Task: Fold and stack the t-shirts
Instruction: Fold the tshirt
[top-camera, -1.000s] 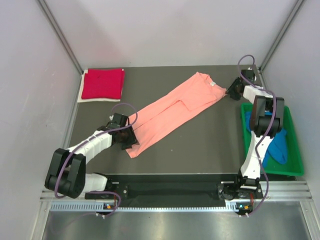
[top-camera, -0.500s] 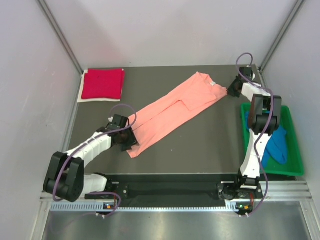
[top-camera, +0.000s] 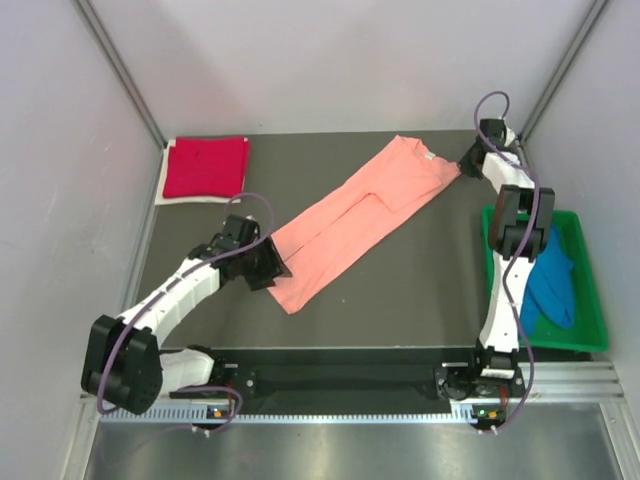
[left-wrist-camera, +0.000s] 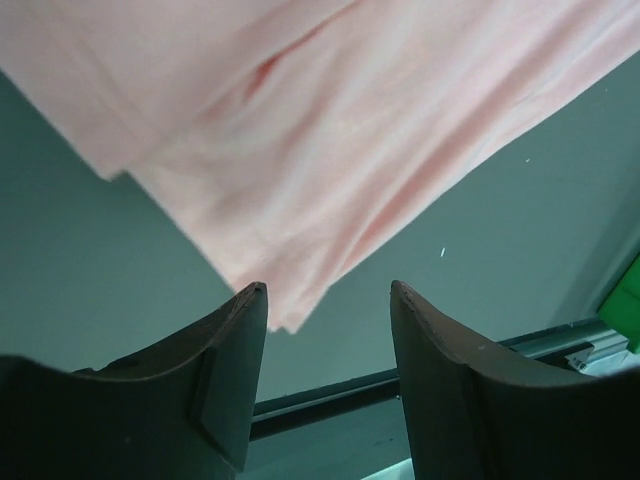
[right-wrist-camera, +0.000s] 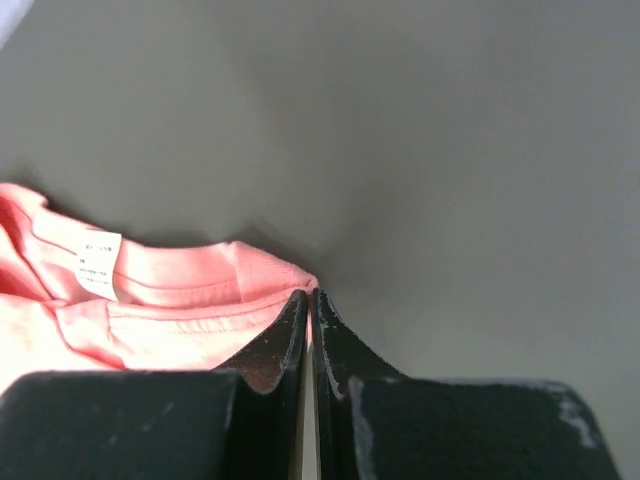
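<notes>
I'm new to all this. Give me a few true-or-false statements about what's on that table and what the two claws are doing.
1. The right claw is pinched shut on the collar end of the pink shirt. True.
2. The left claw is clamped shut. False: its fingers stand apart at the pink shirt's bottom edge.
3. The blue shirt lies in the green tray. True.
4. The red shirt is spread out mid-table. False: it sits folded at the far left corner.

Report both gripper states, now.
Left gripper: open, holding nothing.
Right gripper: closed on the salmon-pink t-shirt near its collar.
</notes>
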